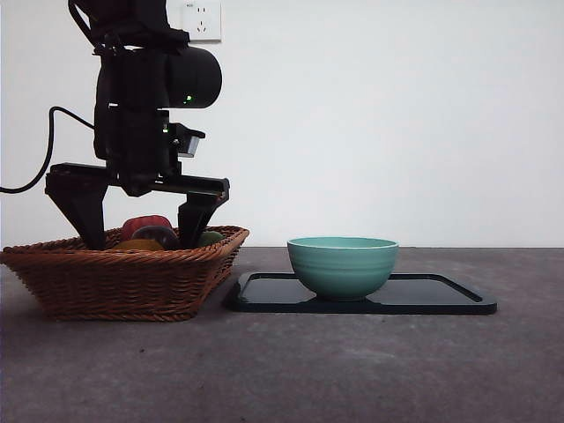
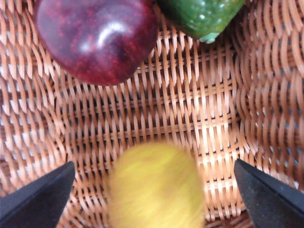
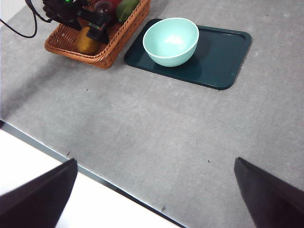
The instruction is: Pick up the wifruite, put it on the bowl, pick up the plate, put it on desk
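Left gripper (image 1: 141, 231) spread wide inside the wicker basket (image 1: 123, 280), empty.
Four fruits there: wifruite (image 2: 154, 187) between the jaws, one dark red fruit (image 2: 95, 38), one red fruit, one green fruit (image 2: 202, 16); one bowl (image 1: 343, 265) sits on one tray (image 1: 441, 295).

A brown woven wicker basket (image 1: 123, 273) holds a glossy dark red round fruit (image 2: 95, 38) with a green fruit (image 2: 202, 16) just beside it, while a flat dark rectangular tray (image 1: 441, 298) lies just beside the basket.
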Tool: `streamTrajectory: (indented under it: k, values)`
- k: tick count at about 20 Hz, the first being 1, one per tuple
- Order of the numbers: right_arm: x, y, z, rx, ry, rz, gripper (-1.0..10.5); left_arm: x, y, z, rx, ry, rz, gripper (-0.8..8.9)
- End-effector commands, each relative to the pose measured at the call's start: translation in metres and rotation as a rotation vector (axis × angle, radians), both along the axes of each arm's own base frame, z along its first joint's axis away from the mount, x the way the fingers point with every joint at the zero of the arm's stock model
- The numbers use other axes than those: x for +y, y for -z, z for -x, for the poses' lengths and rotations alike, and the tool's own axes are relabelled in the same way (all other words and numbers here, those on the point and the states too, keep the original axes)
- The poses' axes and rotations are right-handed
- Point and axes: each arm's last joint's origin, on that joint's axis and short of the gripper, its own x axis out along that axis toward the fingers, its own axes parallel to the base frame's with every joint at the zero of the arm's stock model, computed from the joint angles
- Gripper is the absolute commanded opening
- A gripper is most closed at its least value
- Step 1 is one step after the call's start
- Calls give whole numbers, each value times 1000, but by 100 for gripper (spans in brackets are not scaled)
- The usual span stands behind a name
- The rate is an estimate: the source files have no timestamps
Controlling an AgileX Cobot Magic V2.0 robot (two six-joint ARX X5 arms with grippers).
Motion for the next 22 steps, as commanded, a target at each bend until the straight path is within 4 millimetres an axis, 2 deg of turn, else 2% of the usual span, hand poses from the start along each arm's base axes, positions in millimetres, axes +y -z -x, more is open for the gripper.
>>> streamTrajectory:
  k: [1, 4, 6, 10, 13, 17, 22]
  values:
    - [0, -2, 0, -5, 1, -11, 606, 1, -32, 4, -85, 34, 33, 566]
    - [0, -2, 0, -6, 1, -11, 606, 11, -74, 23, -184, 52, 76, 566]
    - [0, -2, 0, -6, 1, -11, 606, 22, -106, 43, -253, 71, 101, 565]
    - [0, -3, 0, -13, 1, -14, 606, 47, -164, 99, -354, 164, 204, 563]
    - [0, -3, -1, -16, 0, -16, 606, 67, -198, 147, -427, 300, 326, 563]
    - [0, -3, -1, -15, 0, -17, 606, 92, -222, 205, -476, 458, 479, 563]
    - [0, -3, -1, -11, 2, -23, 606, 114, -223, 253, -424, 581, 538, 563]
